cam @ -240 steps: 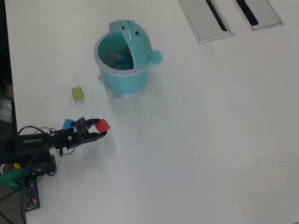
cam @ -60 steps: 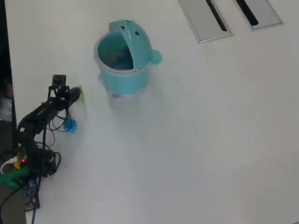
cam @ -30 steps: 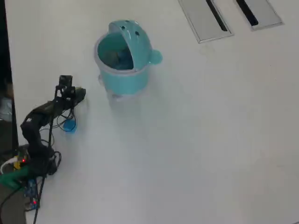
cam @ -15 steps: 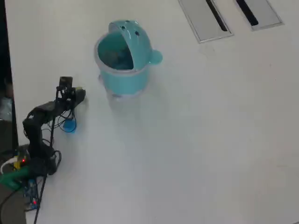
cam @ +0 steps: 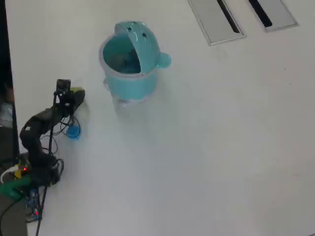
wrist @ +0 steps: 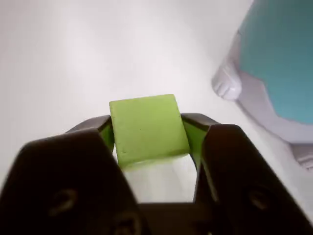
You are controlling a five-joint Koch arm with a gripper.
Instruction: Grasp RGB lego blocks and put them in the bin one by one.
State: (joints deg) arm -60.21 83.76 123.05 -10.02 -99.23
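A: Wrist view first: what are the jaws doing?

B: The gripper (wrist: pixel 149 142) is pinching the yellow-green block (wrist: pixel 148 127), one black jaw pressing on each side, with the block's top face showing between them.

A: And the bin?

B: The teal bin (wrist: pixel 279 58) is sitting to the right in that view, its pale base and a small foot showing, apart from the block.

A: What is the overhead view showing?

B: The arm is reaching from the lower left, and the gripper (cam: pixel 76 94) is hovering left of the bin (cam: pixel 132 81) with the yellow-green block (cam: pixel 78 91) showing at its tip. The blue block (cam: pixel 73 131) is lying on the white surface (cam: pixel 206 147) under the arm's cables, nearer the base. I cannot make out a red block inside the bin.
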